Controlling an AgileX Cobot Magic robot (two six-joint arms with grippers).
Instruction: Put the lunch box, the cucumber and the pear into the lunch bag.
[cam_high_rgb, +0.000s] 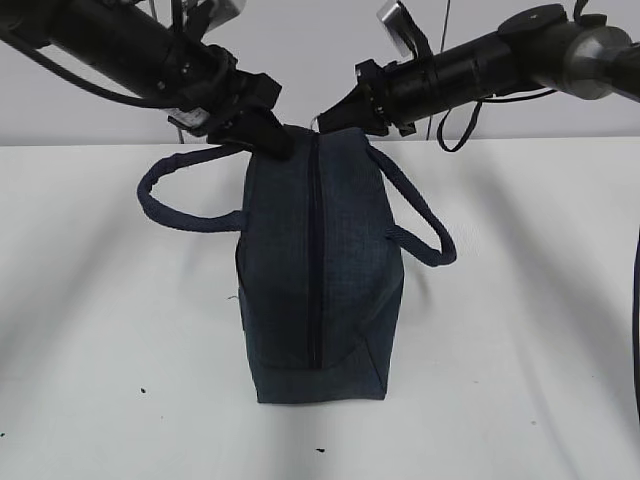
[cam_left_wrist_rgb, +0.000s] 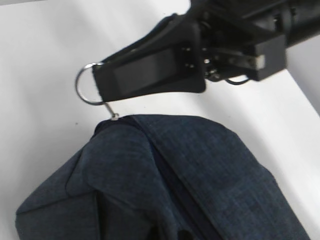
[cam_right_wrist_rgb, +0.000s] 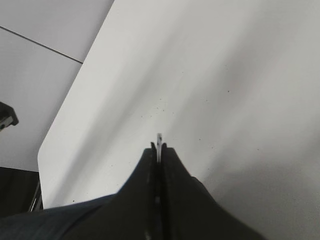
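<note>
With the lunch bag (cam_high_rgb: 318, 270) upright mid-tabletop (cam_high_rgb: 90, 330), my right end effector (cam_right_wrist_rgb: 159, 150) is pressed together on its ring pull (cam_left_wrist_rgb: 90, 90) while my left end effector (cam_high_rgb: 262, 135), grip unclear, meets the far end, so I should draw along the zipper (cam_high_rgb: 315, 250) steadily.

Lab-style test bench: bare white table (cam_high_rgb: 520, 300), plain white wall (cam_high_rgb: 300, 60), two robot arms.

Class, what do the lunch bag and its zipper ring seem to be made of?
The lunch bag: apparently woven fabric, matte navy, with visible weave and soft creases. The ring pull: probably metal, thin, silvery and shiny, clamped by the right gripper.
</note>
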